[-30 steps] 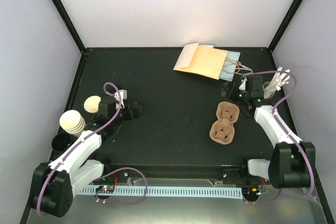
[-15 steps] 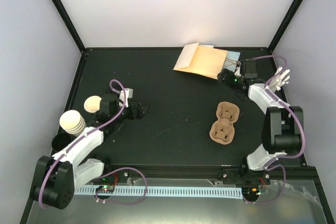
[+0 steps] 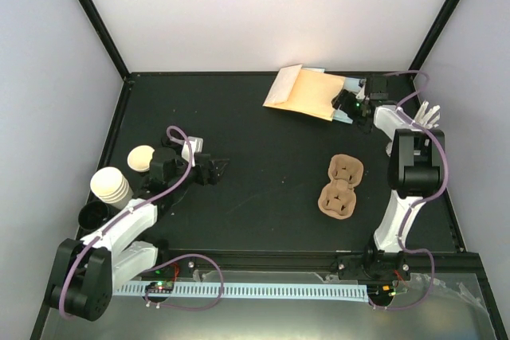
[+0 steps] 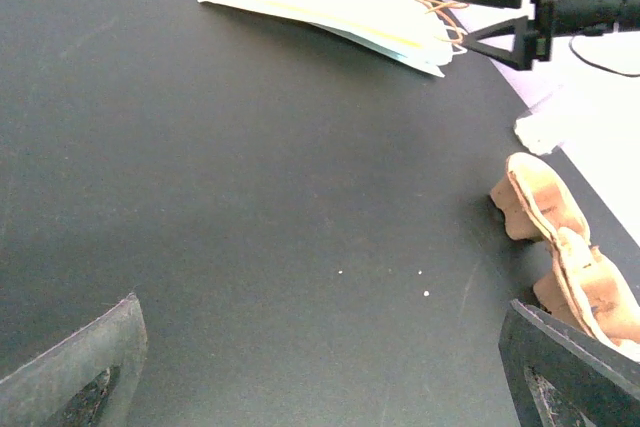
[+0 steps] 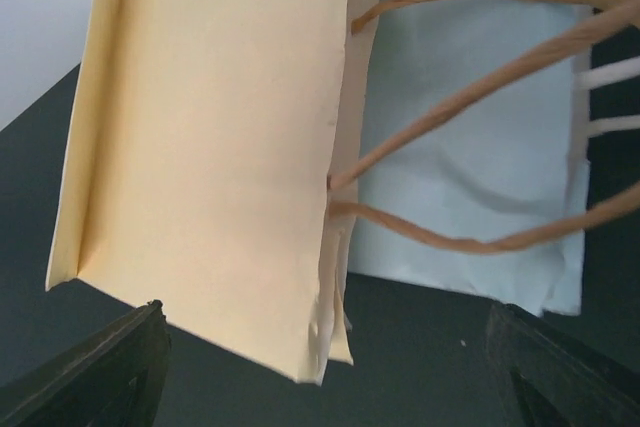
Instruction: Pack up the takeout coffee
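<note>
No cup with a black lid shows in any view, so the takeout coffee is out of view. A tan paper bag (image 3: 305, 91) lies flat at the back of the table on a light-blue bag (image 3: 355, 85). My right gripper (image 3: 345, 104) stands open at the tan bag's mouth. In the right wrist view the tan bag (image 5: 220, 147), its twisted paper handles (image 5: 470, 97) and the light-blue bag (image 5: 480, 177) fill the frame, with the right gripper (image 5: 330, 347) open just before the bag's edge. My left gripper (image 3: 215, 169) is open over bare table, with nothing in the left gripper (image 4: 325, 347).
A brown pulp cup carrier (image 3: 341, 185) lies right of centre, also seen as the cup carrier (image 4: 565, 247). At the left edge stand a stack of lidless cream cups (image 3: 110, 185), one cream cup (image 3: 141, 157) and a round black thing (image 3: 92, 214).
My right arm has swung toward the back, bringing its gripper from just in front of the bags to the bag's handles. The left gripper has crept a little to the right.
</note>
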Available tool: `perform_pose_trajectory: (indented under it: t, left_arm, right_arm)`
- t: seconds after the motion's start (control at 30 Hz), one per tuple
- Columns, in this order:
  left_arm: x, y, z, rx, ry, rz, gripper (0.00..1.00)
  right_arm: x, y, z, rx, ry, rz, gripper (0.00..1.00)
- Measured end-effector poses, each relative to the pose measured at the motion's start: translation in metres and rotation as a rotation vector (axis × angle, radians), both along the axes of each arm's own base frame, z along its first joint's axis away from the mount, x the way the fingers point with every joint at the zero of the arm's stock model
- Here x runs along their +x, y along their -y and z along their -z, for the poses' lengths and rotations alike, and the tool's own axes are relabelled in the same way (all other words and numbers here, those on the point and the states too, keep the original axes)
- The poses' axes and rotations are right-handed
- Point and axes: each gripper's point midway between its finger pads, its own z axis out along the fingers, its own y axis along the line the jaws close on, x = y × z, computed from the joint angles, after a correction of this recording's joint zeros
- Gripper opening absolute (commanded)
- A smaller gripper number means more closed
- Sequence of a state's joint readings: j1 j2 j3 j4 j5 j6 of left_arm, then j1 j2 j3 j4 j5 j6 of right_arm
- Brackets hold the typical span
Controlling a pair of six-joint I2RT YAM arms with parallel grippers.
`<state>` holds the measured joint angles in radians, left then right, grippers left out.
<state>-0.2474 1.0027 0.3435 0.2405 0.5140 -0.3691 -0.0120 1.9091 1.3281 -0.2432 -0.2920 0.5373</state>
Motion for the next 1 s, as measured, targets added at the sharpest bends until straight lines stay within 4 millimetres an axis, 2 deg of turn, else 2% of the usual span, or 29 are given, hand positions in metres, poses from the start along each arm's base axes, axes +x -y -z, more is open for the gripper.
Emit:
perform_pose_trajectory:
  t: [0.13,0.37,0.57,0.67,0.87,1.0]
  left_arm:
    - [-0.004,0.001,0.002,-0.008,0.014,0.014,0.99]
    - [-0.004,0.003,-0.011,-0.024,0.079,0.022,0.99]
    - [-0.003,0.003,-0.016,-0.029,0.101,0.023,0.99]
    - [-0.003,0.004,-0.016,-0.031,0.104,0.025,0.99]
    - [-0.003,0.005,-0.016,-0.029,0.107,0.032,0.99]
    - [-0.003,0.005,-0.016,-0.028,0.108,0.033,0.99]
  right_arm:
    - [0.012,-0.004,0.013,0.025,-0.021,-0.020,0.87]
    - [0.026,-0.016,0.032,0.094,-0.052,-0.051,0.83]
    - [0.034,-0.025,0.050,0.153,-0.083,-0.071,0.75]
    - [0.037,-0.028,0.054,0.179,-0.093,-0.077,0.65]
    - [0.043,-0.034,0.051,0.220,-0.081,-0.088,0.31]
    - [0.045,-0.037,0.046,0.237,-0.068,-0.103,0.17]
